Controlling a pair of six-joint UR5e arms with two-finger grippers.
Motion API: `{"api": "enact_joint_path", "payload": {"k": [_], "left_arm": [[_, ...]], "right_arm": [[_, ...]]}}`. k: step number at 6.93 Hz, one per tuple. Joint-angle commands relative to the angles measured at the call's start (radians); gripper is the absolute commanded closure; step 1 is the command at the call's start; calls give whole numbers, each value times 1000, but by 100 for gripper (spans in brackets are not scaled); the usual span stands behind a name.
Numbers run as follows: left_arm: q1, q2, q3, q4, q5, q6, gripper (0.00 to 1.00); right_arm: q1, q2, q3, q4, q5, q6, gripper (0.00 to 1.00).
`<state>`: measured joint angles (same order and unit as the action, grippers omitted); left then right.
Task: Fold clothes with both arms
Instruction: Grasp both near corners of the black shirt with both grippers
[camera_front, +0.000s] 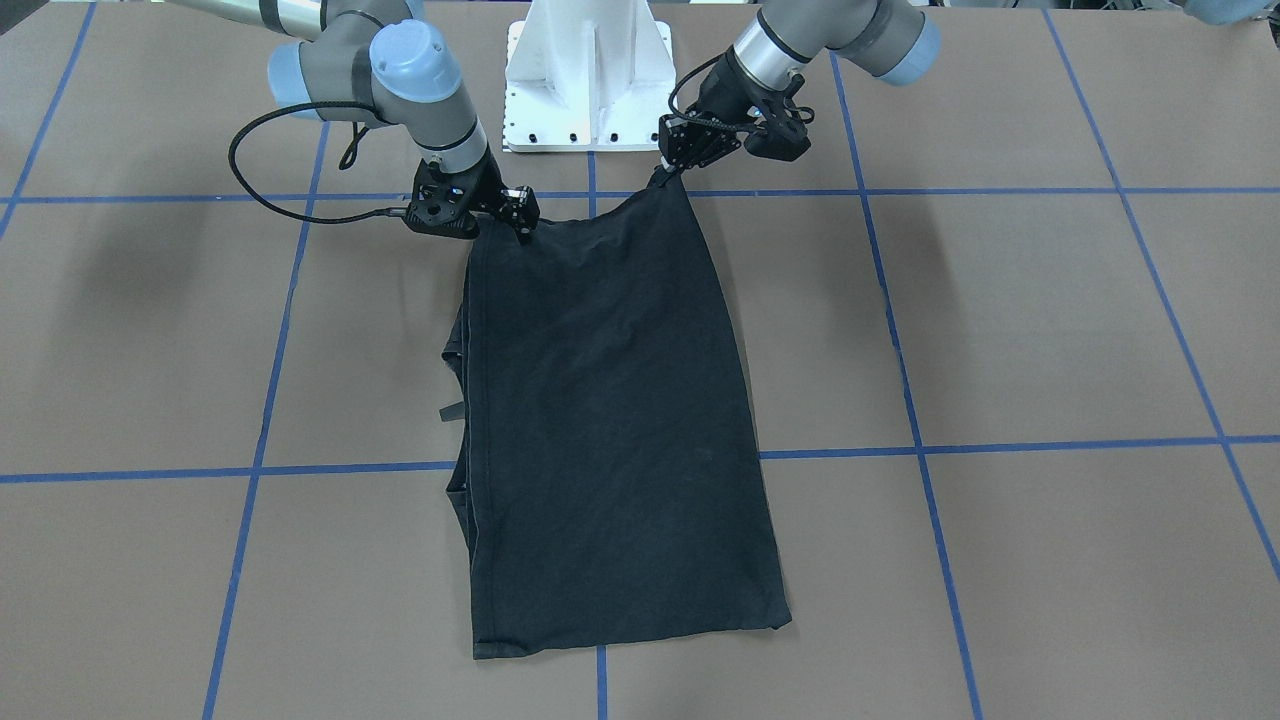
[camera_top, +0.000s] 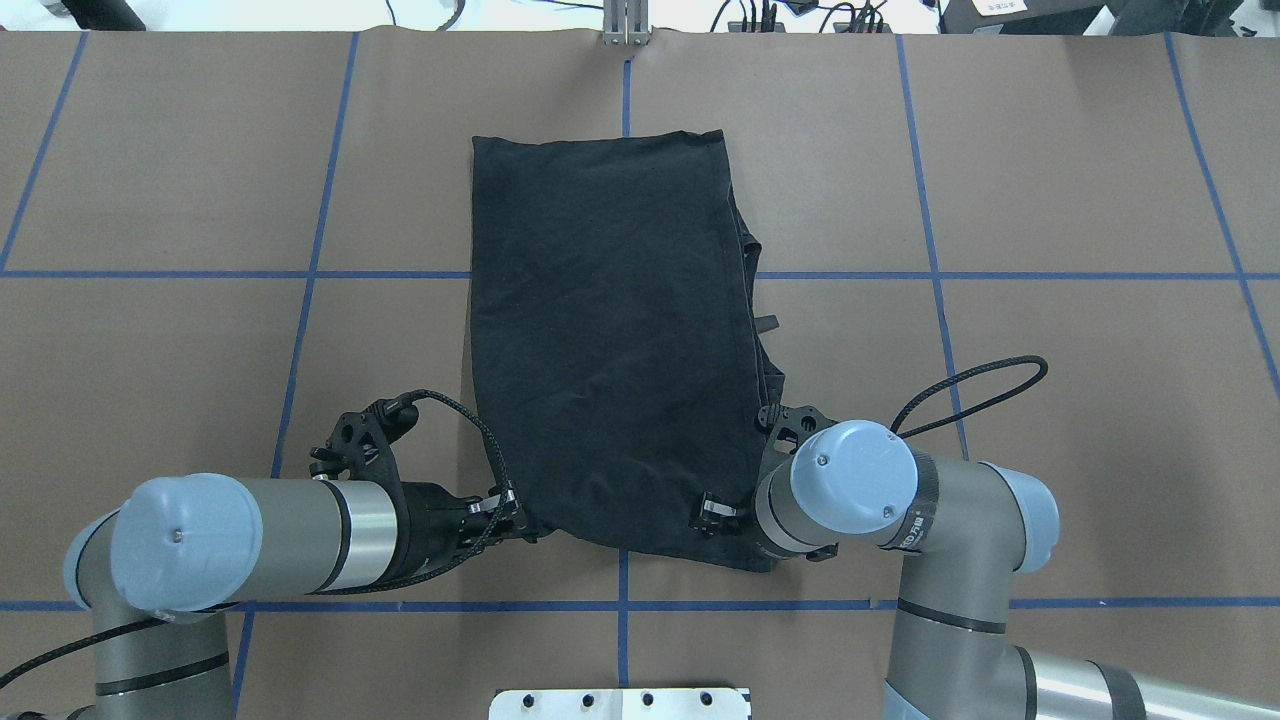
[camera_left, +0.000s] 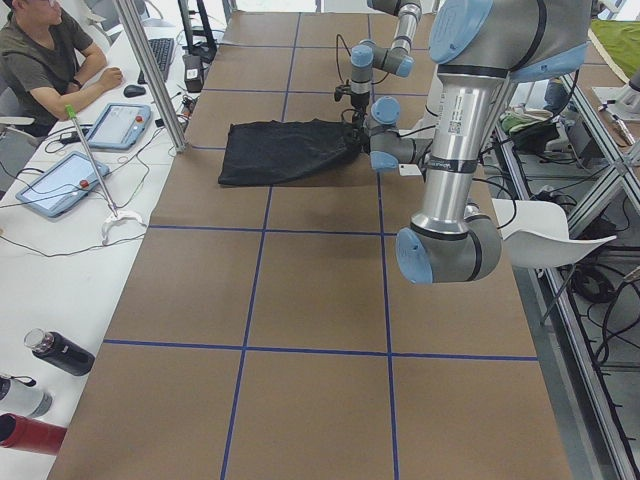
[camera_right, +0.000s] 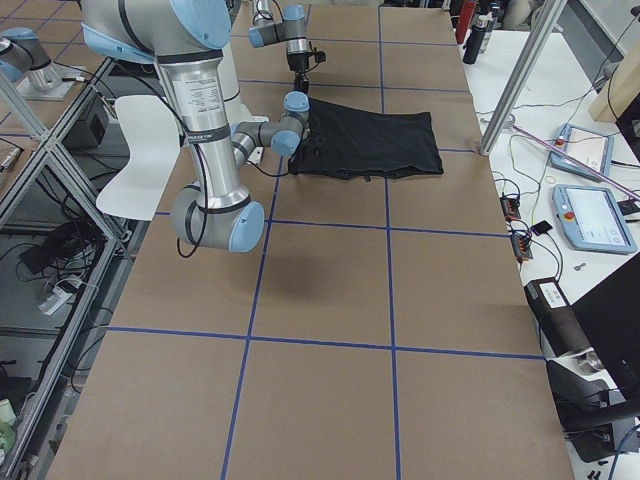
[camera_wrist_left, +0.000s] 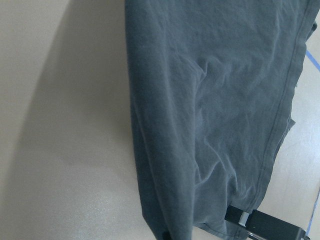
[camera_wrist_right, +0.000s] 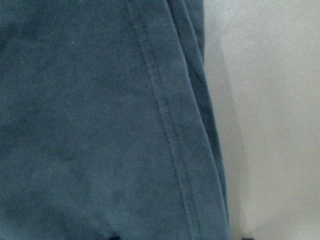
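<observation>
Two T-shirt (camera_front: 610, 420) corners: left end effector (camera_front: 662, 178) pinches one, right end effector (camera_front: 524, 228) is still open at another.

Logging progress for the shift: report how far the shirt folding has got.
Done: the T-shirt lies folded lengthwise into a narrow strip. In hand: left gripper pinches a corner of its robot-side end, right gripper is still open at the other. Left: probably folding that end over crosswise.
</observation>
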<state>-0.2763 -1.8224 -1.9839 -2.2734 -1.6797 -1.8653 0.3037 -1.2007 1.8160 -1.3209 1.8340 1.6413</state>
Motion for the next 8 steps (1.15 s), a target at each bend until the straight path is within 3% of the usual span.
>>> {"api": "enact_joint_path", "payload": {"k": [1, 2, 3, 5, 8], "left_arm": [[-1, 0, -4, 2, 0, 0, 100], [-1, 0, -4, 2, 0, 0, 100], [-1, 0, -4, 2, 0, 0, 100], [-1, 0, -6, 0, 0, 0, 100], [-4, 0, -15, 2, 0, 0, 100]], "right_arm": [[0, 3, 2, 0, 1, 0, 44], [2, 3, 5, 0, 4, 0, 79], [8, 4, 8, 0, 16, 0, 93], [17, 6, 6, 0, 33, -1, 100], [23, 10, 9, 8, 30, 0, 100]]}}
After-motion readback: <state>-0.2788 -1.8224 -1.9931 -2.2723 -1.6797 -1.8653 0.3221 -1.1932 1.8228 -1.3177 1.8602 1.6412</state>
